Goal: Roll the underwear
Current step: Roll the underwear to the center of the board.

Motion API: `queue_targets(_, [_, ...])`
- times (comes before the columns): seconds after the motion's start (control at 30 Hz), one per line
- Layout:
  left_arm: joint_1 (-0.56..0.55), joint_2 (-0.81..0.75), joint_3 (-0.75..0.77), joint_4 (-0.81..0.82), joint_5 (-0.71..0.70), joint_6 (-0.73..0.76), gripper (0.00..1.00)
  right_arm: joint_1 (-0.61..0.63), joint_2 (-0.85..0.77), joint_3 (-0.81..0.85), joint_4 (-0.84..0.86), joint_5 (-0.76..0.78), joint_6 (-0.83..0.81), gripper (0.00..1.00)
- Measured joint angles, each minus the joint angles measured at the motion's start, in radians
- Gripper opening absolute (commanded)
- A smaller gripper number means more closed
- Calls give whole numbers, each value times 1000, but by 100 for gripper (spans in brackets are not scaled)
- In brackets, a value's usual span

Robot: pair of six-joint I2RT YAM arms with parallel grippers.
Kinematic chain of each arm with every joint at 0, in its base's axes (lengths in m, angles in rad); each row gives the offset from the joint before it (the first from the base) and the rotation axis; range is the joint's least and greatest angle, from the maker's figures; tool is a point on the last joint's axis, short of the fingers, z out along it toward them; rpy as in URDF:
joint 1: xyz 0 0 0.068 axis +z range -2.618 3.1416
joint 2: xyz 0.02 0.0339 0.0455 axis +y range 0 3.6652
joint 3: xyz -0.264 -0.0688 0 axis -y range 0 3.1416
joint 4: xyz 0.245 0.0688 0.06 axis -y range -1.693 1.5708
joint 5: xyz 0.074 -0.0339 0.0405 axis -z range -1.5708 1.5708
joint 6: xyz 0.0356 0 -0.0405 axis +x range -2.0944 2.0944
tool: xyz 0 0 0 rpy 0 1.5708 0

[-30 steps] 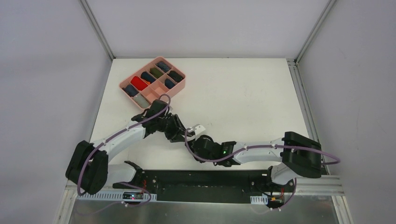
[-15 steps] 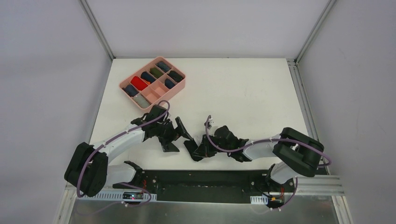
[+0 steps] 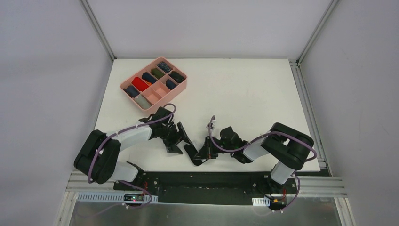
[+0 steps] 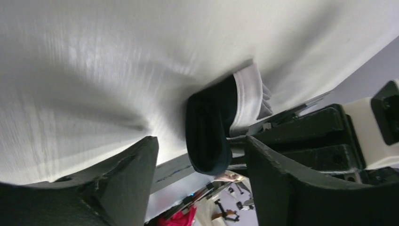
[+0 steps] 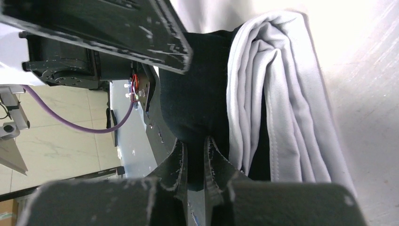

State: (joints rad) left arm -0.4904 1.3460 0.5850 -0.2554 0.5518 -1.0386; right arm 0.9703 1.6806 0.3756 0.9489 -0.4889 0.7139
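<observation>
On the counter, near its front edge and well apart from the tray, the underwear looked folded into a loose, layered strip, with rolling still left. The right end effector was clamped on its dark fold. The left end effector gaped wide beside it, grasping nothing.

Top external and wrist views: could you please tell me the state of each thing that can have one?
underwear: folded, not yet rolled up, black and pale layers, pinched by the right gripper.
right gripper: shut on the underwear.
left gripper: open, facing the underwear, not gripping it.
pink tray: most compartments hold rolled cloth, two look bare.
</observation>
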Motion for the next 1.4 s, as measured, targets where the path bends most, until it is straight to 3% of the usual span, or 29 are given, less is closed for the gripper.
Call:
queue_targets(0.13, [-1,57,2,24,1,-3,1,-1,6,0,8,-14,10,0])
queue_targets(0.17, [-1,67,2,31,4,-1,0,-1,6,0,8,-16,11,0])
queue_targets(0.3, [-2,75,6,45,15,-3,0,-2,0,0,-10,-14,15,44])
queue_targets(0.4, [-2,75,5,48,15,-16,0,11,-58,14,-99,16,3,59])
queue_targets(0.5, [-2,73,5,49,15,-29,0,68,-158,62,-288,106,-52,67])
queue_targets(0.73, [-8,37,-21,50,13,-68,0,222,-258,244,-764,397,-190,73])
queue_targets(0.97, [-14,27,-29,50,6,-82,0,370,-192,444,-1056,658,-283,72])
queue_targets(1.1, [-14,26,-29,50,4,-88,0,421,-129,515,-1140,744,-315,65])
queue_targets(1.2, [-14,26,-29,50,3,-92,0,446,-77,562,-1184,787,-335,45])
queue_targets(1.27, [-14,24,-32,51,-2,-95,0,455,-51,581,-1202,810,-346,24])
queue_targets(1.3, [-14,21,-34,50,-4,-97,0,455,-43,586,-1209,820,-350,7])
queue_targets(1.33, [-14,17,-37,51,-6,-98,0,456,-37,589,-1215,831,-346,0])
queue_targets(1.4, [-14,7,-40,52,-13,-101,0,455,-37,590,-1217,842,-347,0])
